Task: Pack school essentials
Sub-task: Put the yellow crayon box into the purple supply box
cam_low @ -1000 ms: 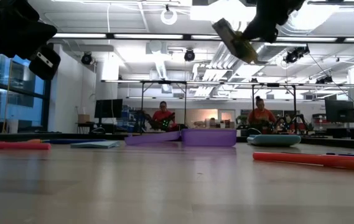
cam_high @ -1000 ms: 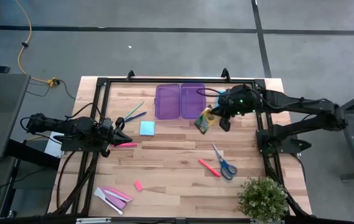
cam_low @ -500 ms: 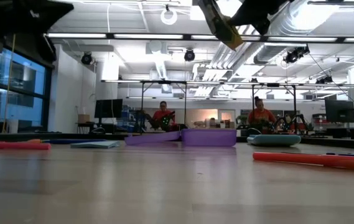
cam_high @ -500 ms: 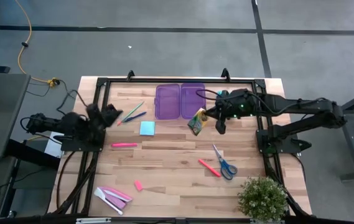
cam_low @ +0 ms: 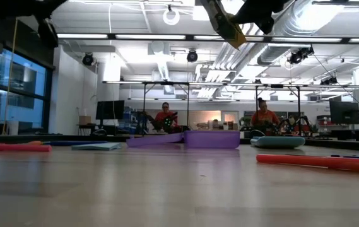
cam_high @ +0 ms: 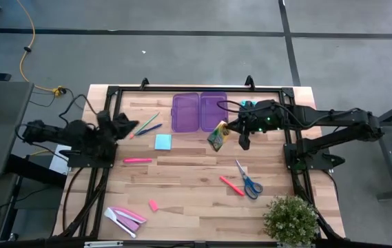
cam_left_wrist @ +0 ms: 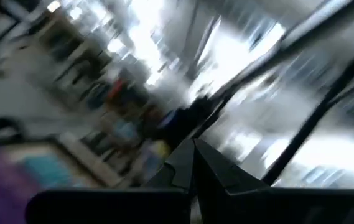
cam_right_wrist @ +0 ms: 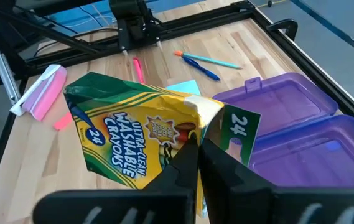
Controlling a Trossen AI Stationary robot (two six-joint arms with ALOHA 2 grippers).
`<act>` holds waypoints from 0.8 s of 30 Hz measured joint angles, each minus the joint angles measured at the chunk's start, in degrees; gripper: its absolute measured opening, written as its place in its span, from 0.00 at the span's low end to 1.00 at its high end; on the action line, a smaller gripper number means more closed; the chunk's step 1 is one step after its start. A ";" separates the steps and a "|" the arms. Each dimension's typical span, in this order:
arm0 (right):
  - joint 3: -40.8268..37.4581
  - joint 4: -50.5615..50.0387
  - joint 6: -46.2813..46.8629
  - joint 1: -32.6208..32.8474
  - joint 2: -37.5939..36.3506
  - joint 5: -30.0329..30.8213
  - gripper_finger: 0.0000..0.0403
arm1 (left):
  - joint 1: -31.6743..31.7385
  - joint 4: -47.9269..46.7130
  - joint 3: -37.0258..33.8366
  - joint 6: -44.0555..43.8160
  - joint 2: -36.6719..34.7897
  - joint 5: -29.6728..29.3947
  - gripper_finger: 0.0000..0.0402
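My right gripper (cam_high: 229, 129) is shut on the yellow crayon box (cam_high: 217, 135), which is lifted above the table just in front of the open purple case's right half; the box (cam_right_wrist: 133, 143) fills the right wrist view. My left gripper (cam_high: 128, 127) is shut and raised near the table's left side, beside the green and blue pencils (cam_high: 147, 125). Lying flat on the wood are the light-blue notepad (cam_high: 162, 142), a pink marker (cam_high: 137, 160), a second marker (cam_high: 231, 185), the blue-handled scissors (cam_high: 249, 182) and the pink eraser (cam_high: 153, 205). My right gripper pinches the crayon box between its two fingers at the box's upper edge (cam_right_wrist: 192, 127), beside the opened flap printed 24 (cam_right_wrist: 239, 127). The fingers (cam_right_wrist: 180, 165) come from the table's right, slanting down. The box is lifted clear and hangs tilted, as the low view shows (cam_low: 226, 25).
Flat pink-and-white pieces (cam_high: 125, 217) lie near the near-left corner. A potted plant (cam_high: 291, 220) stands at the near-right corner. A light-blue calculator (cam_low: 277, 142) lies right of the case. The black frame rail (cam_high: 106, 110) runs along the edges. People sit in the room behind.
My left gripper drew away from the pink marker, rising and swinging toward the table's far-left; the marker stayed where it was. My right gripper carried the crayon box a little toward the table's left, closer to the purple case, then held still.
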 joint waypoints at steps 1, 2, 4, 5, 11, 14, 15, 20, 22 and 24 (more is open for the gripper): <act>0.00 0.39 -0.32 0.01 0.00 -0.02 0.00 | -0.18 -1.79 2.52 2.10 3.51 0.00 0.00; 0.00 0.72 -0.76 0.01 0.00 -0.03 0.00 | -0.31 -2.72 5.08 4.73 7.11 0.05 0.00; 0.00 1.10 -1.09 0.02 0.00 -0.23 0.00 | -0.32 -3.47 10.12 10.72 13.92 0.99 0.00; 0.00 1.27 -1.19 0.02 0.00 -0.23 0.00 | -0.32 -3.84 12.76 13.64 17.45 1.54 0.00; -0.01 3.33 -2.74 0.04 0.02 -0.78 0.00 | -0.28 -8.72 24.88 23.57 33.92 2.46 0.00; -0.02 4.67 -4.09 0.04 0.02 -2.37 0.00 | -0.29 -8.89 27.89 24.89 39.17 4.57 0.00; -0.02 4.87 -4.39 0.04 0.02 -2.82 0.00 | -0.29 -8.94 28.46 24.38 40.33 4.94 0.00; -0.02 5.44 -5.35 0.04 0.02 -3.53 0.00 | -0.10 -7.73 29.10 19.44 43.30 3.56 0.00; -0.02 5.87 -5.37 0.04 0.02 -3.59 0.00 | -0.07 -6.49 29.10 18.57 43.77 3.48 0.00; -0.02 6.03 -5.77 0.04 0.02 -3.65 0.00 | -0.12 -6.23 29.10 18.46 43.93 3.87 0.00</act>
